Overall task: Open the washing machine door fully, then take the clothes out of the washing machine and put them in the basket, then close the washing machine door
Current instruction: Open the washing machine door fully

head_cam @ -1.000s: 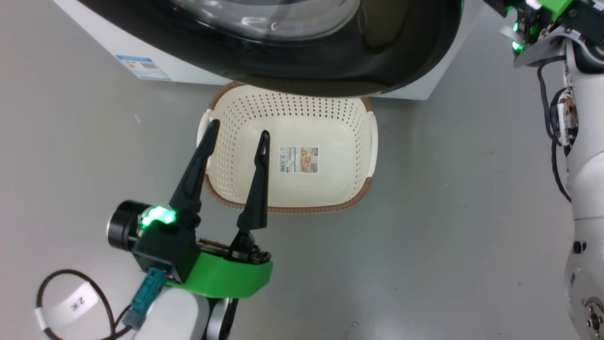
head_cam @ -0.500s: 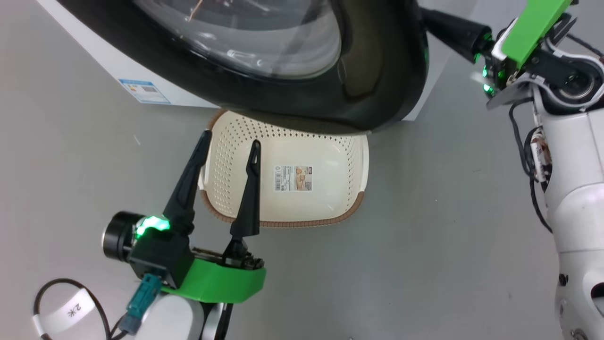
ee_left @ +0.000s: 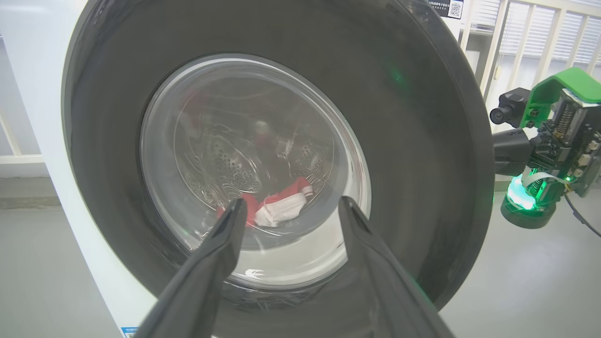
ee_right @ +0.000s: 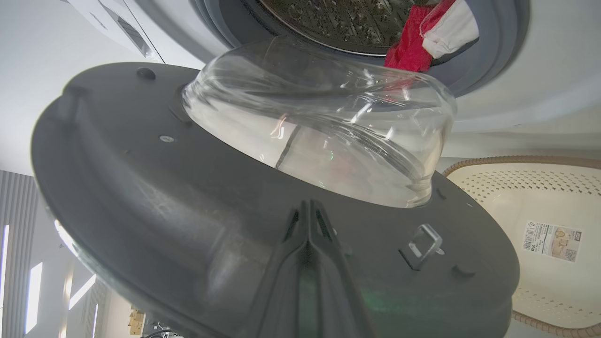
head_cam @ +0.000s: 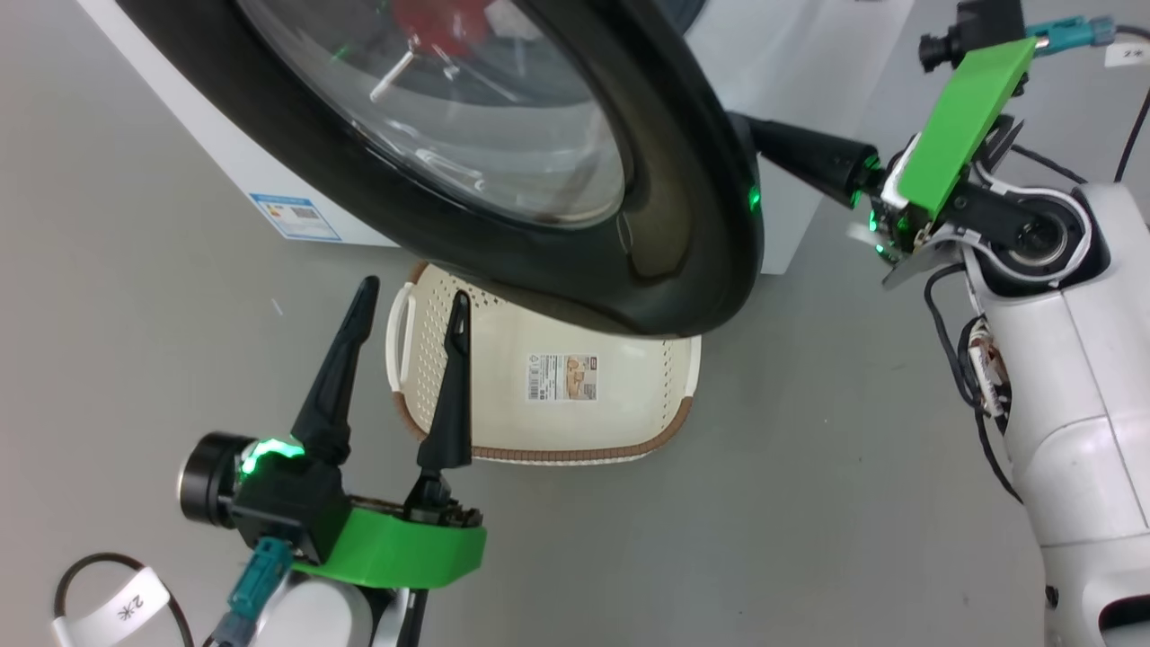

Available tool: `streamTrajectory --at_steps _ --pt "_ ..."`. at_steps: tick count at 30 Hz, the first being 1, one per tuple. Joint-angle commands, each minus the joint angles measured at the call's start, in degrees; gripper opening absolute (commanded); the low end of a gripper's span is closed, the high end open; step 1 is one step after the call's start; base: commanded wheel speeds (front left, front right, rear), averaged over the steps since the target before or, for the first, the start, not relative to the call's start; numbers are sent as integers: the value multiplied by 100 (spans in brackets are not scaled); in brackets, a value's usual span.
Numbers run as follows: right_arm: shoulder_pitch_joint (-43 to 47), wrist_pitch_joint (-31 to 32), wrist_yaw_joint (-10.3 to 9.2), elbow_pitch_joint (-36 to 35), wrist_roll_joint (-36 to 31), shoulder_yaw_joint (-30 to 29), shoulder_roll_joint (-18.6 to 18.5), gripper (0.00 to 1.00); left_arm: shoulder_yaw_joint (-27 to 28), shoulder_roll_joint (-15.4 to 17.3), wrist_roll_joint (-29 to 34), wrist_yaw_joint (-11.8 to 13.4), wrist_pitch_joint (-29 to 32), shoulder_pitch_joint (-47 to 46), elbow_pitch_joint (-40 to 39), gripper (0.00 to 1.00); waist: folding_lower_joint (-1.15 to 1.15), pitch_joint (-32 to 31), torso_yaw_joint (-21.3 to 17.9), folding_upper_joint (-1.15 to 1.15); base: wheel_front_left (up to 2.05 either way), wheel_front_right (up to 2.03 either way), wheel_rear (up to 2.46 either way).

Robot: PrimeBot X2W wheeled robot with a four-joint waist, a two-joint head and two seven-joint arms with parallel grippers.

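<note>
Just one basket [head_cam: 557,454], one door [head_cam: 683,225].

ROBOTICS TEST LAB, not a home: a white washing machine [ee_left: 37,70] stands on a smooth grey floor [head_cam: 809,503], w/ a blue label sticker [head_cam: 295,216] low on its front and a QR sticker [ee_left: 453,8] up top. Behind it, tall windows w/ white slatted blinds [ee_left: 540,42]. Elsewhere, a grey ribbed wall [ee_right: 19,202] w/ bright vertical strips, plus what look like stacked cardboard boxes [ee_right: 136,321]. The basket [head_cam: 557,456] carries a shop label [head_cam: 564,376] inside. A cable tag [head_cam: 117,609] reads "2".
</note>
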Motion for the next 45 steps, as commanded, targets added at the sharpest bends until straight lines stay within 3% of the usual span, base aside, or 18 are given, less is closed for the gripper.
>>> streamTrajectory --at_steps 1,24,45 --pt "70 57 39 -238 148 140 169 0 215 104 -10 57 2 58 -139 100 0 -94 25 0 0 0 0" --pt "1120 121 39 -928 681 881 169 0 337 269 -147 327 251 597 -418 100 0 -740 548 0 0 0 0" --pt "1394 5 39 -1080 999 1400 169 0 349 333 -235 481 341 841 -566 100 0 -969 1127 0 0 0 0"
